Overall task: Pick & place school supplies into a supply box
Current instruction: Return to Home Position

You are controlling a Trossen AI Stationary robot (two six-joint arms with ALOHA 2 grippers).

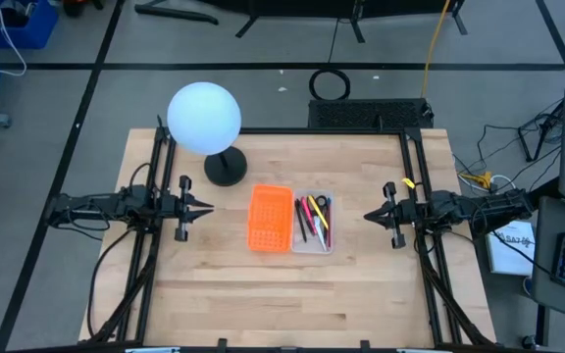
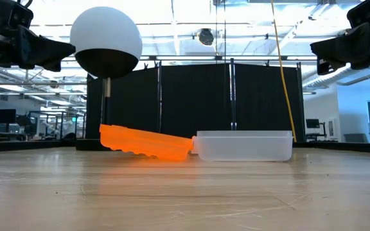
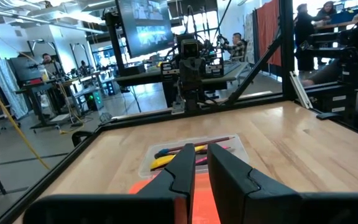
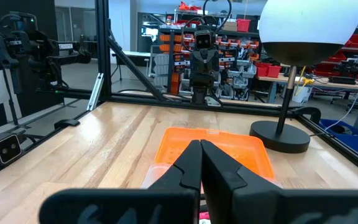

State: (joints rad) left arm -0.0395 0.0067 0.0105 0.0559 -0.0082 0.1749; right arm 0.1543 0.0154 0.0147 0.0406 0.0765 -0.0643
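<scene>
Looks all but finished, judging by how things lie. Across the wooden tabletop (image 1: 282,294), bare boards along the front edge and in both front corners, with no pen or pencil showing loose anywhere. Over the left edge, the left arm (image 1: 106,208); over the right edge, the right arm (image 1: 479,208); both stretched level, lifted off the wood and aimed at the middle, as in a parked pose. Near the rear edge, left of centre, a globe lamp (image 1: 204,118) on a black round base. At the tabletop's middle, the orange perforated tray (image 1: 271,218), apparently with nothing in it, and touching or just beside its right side, the clear supply box (image 1: 312,249). Well apart from both trays, the left gripper (image 1: 207,208), fingers parted by only a narrow slit and carrying nothing, and the right gripper (image 1: 369,216), pinched together on nothing. Inside the supply box, a bundle of pens and pencils (image 1: 312,218) lying roughly lengthwise: a pink-red one (image 1: 305,209), a yellow one (image 3: 163,163) and some black ones. Can make out the small scissors among them, so those are in. Leaves, at a guess, nothing more to gather from the wood. Calls only for the arms to settle at rest, if not there already.
</scene>
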